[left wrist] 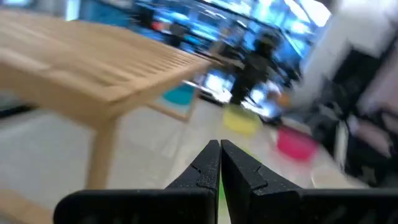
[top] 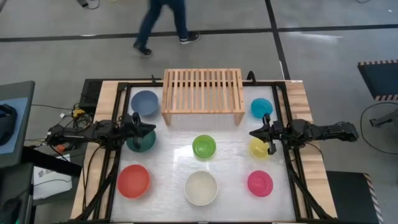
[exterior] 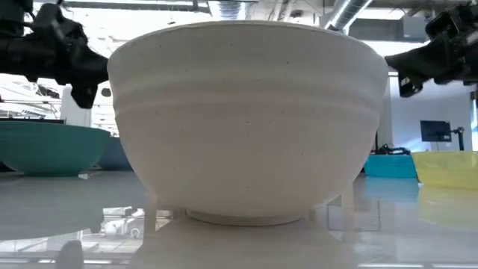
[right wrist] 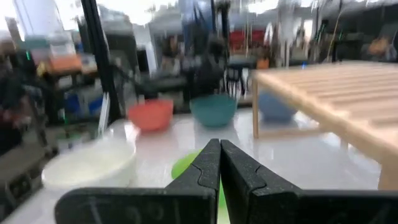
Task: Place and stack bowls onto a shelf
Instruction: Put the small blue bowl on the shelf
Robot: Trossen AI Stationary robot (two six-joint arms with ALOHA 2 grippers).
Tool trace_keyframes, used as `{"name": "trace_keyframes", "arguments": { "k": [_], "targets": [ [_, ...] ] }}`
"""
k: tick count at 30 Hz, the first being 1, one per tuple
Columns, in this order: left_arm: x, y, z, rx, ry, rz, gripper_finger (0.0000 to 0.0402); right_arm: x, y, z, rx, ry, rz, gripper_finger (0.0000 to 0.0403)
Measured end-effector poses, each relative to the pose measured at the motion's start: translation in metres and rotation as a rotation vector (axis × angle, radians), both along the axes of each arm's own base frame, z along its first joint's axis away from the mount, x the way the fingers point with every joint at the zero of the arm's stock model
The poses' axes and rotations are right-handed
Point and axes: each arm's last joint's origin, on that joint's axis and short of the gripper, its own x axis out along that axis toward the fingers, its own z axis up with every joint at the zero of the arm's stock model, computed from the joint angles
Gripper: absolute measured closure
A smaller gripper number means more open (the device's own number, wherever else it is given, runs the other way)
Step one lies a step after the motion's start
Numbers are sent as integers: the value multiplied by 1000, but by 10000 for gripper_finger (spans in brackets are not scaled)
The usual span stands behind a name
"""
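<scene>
Both arms matte black, chunky segmented links, cables trailing off the bases at the table edges. Left gripper (left wrist: 219, 163): two black fingers with stepped, notched inner edges tapering to points, mounted on a flat black crossbar. Right gripper (right wrist: 219, 163): same build, same notched profile. From overhead, left gripper (top: 149, 129) and right gripper (top: 254, 133) read as dark pointed wedges.

Bright, even light from overhead. The glossy white bench (top: 224, 168) carries soft glare and faint reflections. In the low view the cream-white bowl (exterior: 246, 119) is sharp, the room behind washed out. Both wrist views are heavily smeared with motion blur, backgrounds indistinct.
</scene>
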Motion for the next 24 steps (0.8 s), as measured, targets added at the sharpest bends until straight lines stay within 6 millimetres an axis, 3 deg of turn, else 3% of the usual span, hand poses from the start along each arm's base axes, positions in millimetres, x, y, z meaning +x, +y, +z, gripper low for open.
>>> {"name": "trace_keyframes", "arguments": {
  "k": [3, 6, 9, 13, 18, 24],
  "targets": [
    [-1, 3, 2, -160, -67, 79, 401, -2, -3, 11, 18, -112, -66, 363],
    [-2, 3, 5, -295, -155, 87, 401, -5, -10, 19, 142, -215, -266, 363],
    [-3, 4, 12, -319, -202, 107, 401, -8, -20, 23, 300, -263, -493, 363],
    [-5, 5, 34, -277, -223, 159, 401, -14, -29, 41, 507, -370, -658, 363],
    [0, 7, 59, -193, -167, 223, 401, -9, -43, 59, 652, -233, -854, 363],
    [13, 10, 83, -190, -34, 337, 391, 2, -67, 77, 795, 177, -1087, 361]
  ]
}}
